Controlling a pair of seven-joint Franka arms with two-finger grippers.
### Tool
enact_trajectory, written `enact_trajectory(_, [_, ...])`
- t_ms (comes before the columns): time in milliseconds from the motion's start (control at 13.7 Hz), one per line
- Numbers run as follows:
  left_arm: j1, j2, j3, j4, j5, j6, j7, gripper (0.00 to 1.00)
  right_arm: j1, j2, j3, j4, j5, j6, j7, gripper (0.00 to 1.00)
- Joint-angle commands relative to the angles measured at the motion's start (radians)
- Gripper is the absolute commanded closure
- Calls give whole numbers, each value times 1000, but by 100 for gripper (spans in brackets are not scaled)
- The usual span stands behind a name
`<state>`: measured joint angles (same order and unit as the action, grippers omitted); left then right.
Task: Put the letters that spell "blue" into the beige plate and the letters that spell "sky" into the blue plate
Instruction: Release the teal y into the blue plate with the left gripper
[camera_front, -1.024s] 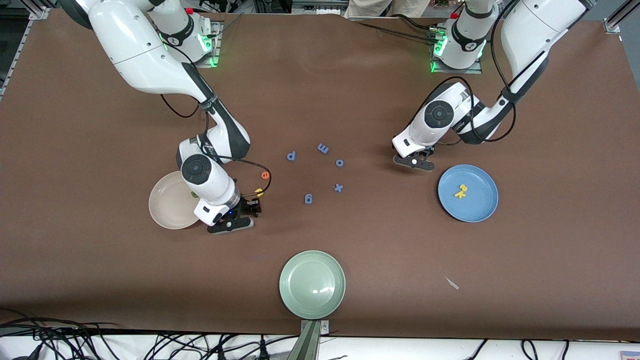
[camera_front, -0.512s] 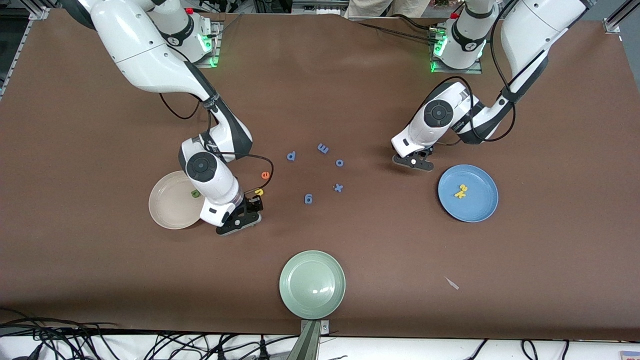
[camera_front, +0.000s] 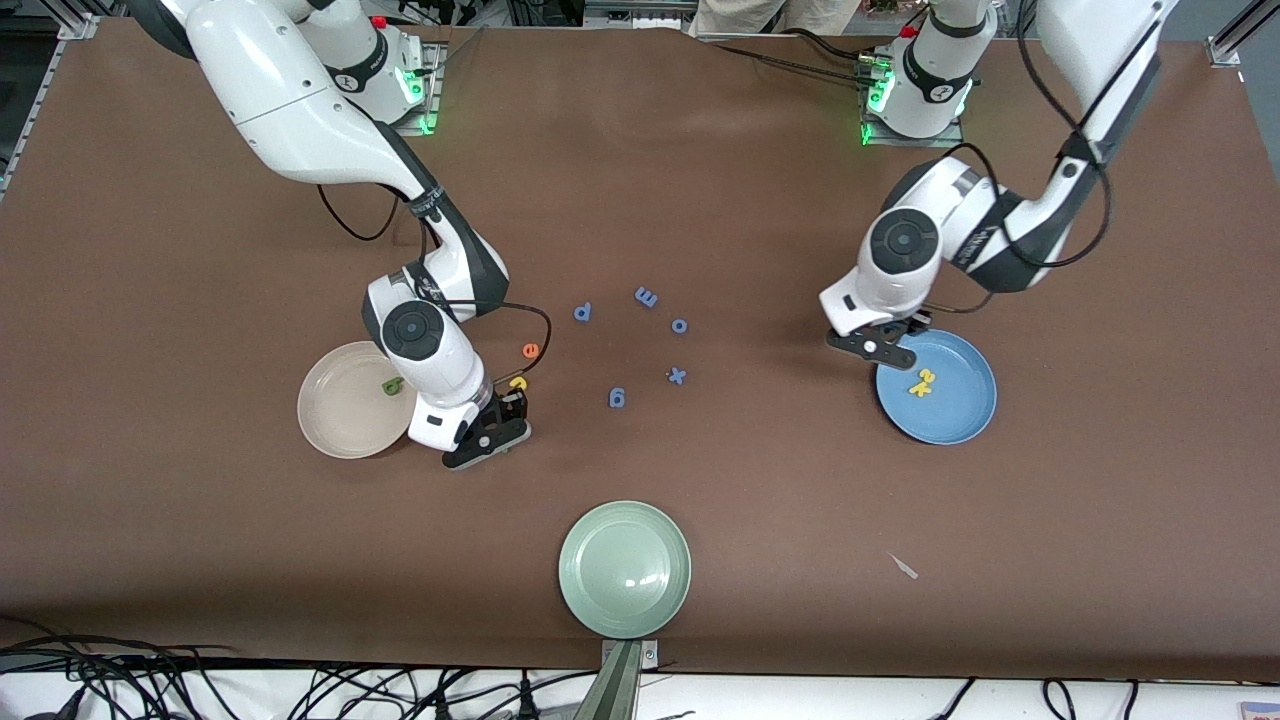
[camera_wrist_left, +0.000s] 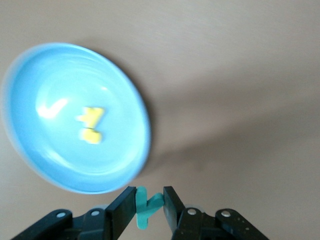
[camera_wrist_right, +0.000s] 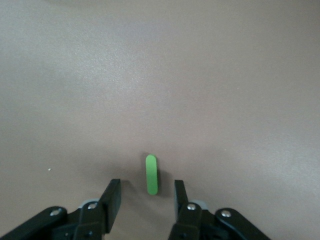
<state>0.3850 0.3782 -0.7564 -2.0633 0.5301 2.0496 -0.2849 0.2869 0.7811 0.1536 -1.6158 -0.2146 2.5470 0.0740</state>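
My left gripper (camera_wrist_left: 149, 204) pinches the y (camera_wrist_left: 146, 205) over the blue plate's (camera_wrist_left: 30, 75) rim; my right gripper (camera_wrist_right: 146, 197), spread, straddles the l (camera_wrist_right: 151, 174).

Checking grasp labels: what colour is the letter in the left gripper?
Teal y, clearest in the left wrist view.

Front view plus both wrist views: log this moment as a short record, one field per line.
left gripper: shut on teal y, at the blue plate's edge
blue plate holds: yellow letters
right gripper: open, fingers either side of the light green l on the table
beige plate holds: dark green b
not yet sorted: orange e, yellow u
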Motion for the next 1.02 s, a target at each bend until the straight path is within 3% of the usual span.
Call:
enact_trajectory(0, [121,27,0,81,22,-32,230,92,11,23,-15,33,-9,-8,-3,53])
enact_trajectory(73, [155,59,0,113,21,-32,307,86,11,24,-19,36,-9,-7,-8,57])
enact_trajectory(146, [163,73,0,141,11,-32,361,65,11,30,-20,42,-9,-7,-8,59])
enact_trajectory(220, [166,73,0,150,5,-32,386,19,11,39,-23,54,-9,-7,-8,63])
enact_trajectory(293, [166,67,-3,152,2,-39,386,0,12,50,-28,68,-9,-7,-11,68])
enact_trajectory(439, [161,62,-12,189,2,-77,386,0,23,64,-32,92,-5,-10,-2,72])
enact_trajectory(805, [163,13,-83,412,-67,-276,386,0,31,69,-37,97,-3,-10,10,72])
enact_trajectory(951, [152,10,-86,546,-81,-379,386,0,31,69,-39,93,-3,-10,9,83])
